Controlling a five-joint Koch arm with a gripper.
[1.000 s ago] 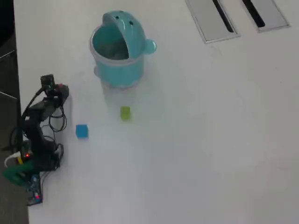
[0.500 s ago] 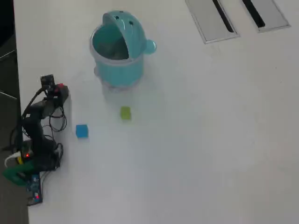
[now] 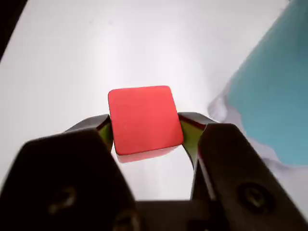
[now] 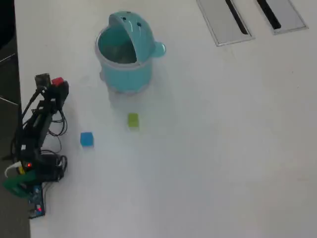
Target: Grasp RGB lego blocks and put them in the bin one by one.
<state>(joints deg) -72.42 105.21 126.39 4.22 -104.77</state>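
Pincer (image 3: pixel 144 132): I've got it clamped on the red block (image 3: pixel 143 120), one jaw each side, held clear of the bench (image 4: pixel 223 148); overhead puts it near the bench's left edge, w/ the bin off to its right. Bin (image 4: pixel 124 54): teal, lid swung back, upright toward the far edge, left of centre. Yellow-green block (image 4: pixel 132 120) sits on the bench just nearer than the bin; blue block (image 4: pixel 86 139) lies closer to the left edge, both apart from the pincer.
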